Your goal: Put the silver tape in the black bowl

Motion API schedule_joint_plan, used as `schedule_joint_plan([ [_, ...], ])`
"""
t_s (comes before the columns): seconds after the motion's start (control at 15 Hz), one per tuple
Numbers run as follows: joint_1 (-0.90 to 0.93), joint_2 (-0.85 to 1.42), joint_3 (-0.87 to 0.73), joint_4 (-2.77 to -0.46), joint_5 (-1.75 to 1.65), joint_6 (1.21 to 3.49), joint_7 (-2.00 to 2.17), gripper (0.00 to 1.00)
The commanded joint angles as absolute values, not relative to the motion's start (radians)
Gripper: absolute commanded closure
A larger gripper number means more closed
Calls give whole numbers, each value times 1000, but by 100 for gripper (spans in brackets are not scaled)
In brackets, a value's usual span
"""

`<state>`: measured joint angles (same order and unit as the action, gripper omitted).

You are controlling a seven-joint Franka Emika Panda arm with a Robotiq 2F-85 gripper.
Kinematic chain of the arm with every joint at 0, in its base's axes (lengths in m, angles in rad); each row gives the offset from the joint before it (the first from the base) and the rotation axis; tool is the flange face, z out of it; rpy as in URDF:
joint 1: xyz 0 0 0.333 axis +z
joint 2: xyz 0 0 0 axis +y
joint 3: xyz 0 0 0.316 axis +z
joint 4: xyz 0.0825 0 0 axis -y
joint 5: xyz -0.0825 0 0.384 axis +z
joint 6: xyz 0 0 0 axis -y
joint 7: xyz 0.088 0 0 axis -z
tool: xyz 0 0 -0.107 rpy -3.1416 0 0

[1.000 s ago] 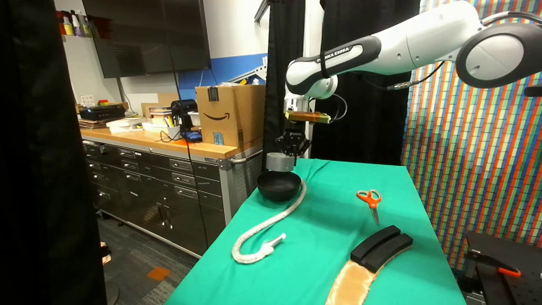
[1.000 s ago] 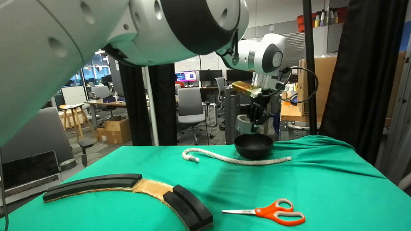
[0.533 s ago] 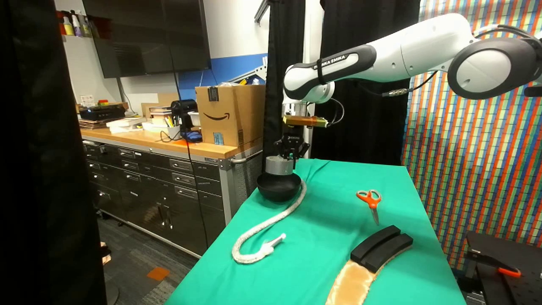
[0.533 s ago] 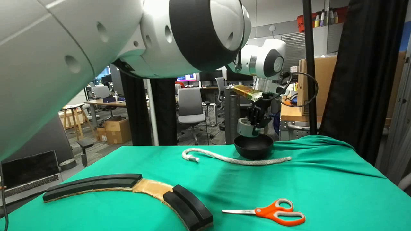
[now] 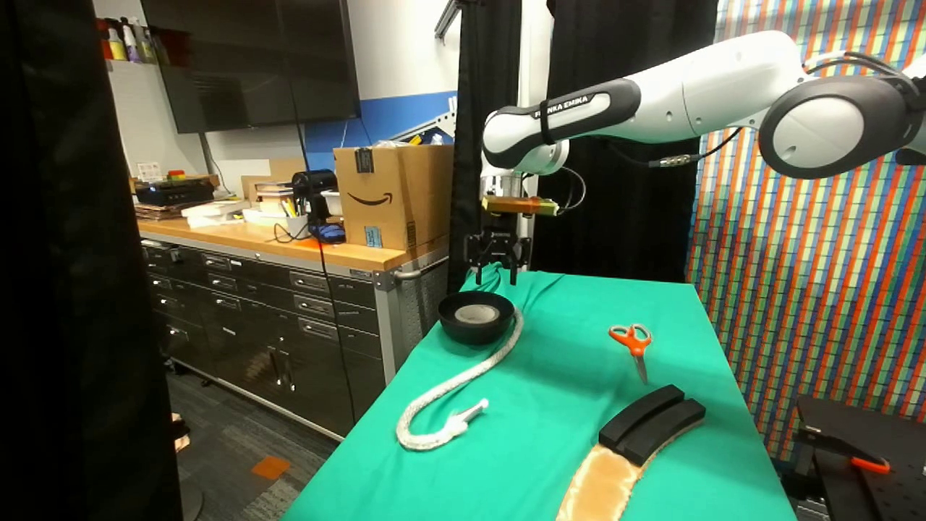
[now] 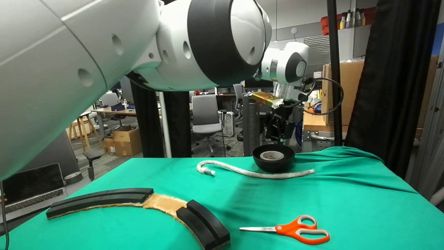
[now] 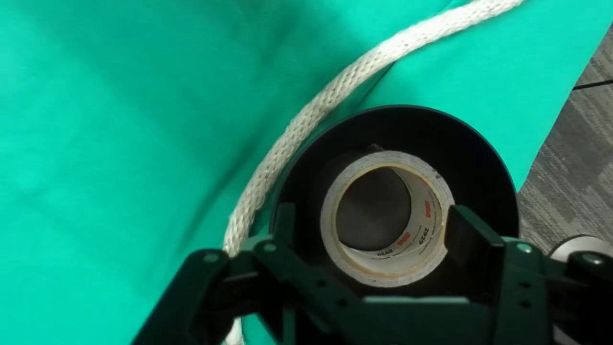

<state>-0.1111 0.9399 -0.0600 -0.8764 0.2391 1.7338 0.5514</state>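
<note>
In both exterior views the silver tape (image 5: 477,314) rests inside the black bowl (image 5: 474,336) at the far end of the green table. From the wrist view I look down through the tape's core (image 7: 416,239); its ring sits off-centre within the bowl (image 7: 407,123). My gripper (image 5: 496,278) hovers above and just behind the bowl, its jaws spread apart and holding nothing. The wrist view shows one finger (image 7: 286,223) to either side of the tape, with dark gaps; the right one overlaps the ring's edge in the picture.
A white rope (image 5: 456,380) curls against the bowl's side and along the table. Orange-handled scissors (image 6: 295,229) and a curved piece with black blocks (image 6: 204,224) lie nearer the robot's base. The table edge drops to the floor (image 7: 570,158) close beside the bowl.
The gripper came down over the bowl with the tape, then its jaws spread. The tape has dropped from between the fingers into the bowl.
</note>
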Motion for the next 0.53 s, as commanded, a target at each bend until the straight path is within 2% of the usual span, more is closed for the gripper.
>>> schedule_joint_plan([
  [0.0, -111, 940, -60, -878, 239, 1734, 551, 10],
  [0.47, -111, 941, -60, -881, 239, 1734, 551, 8],
])
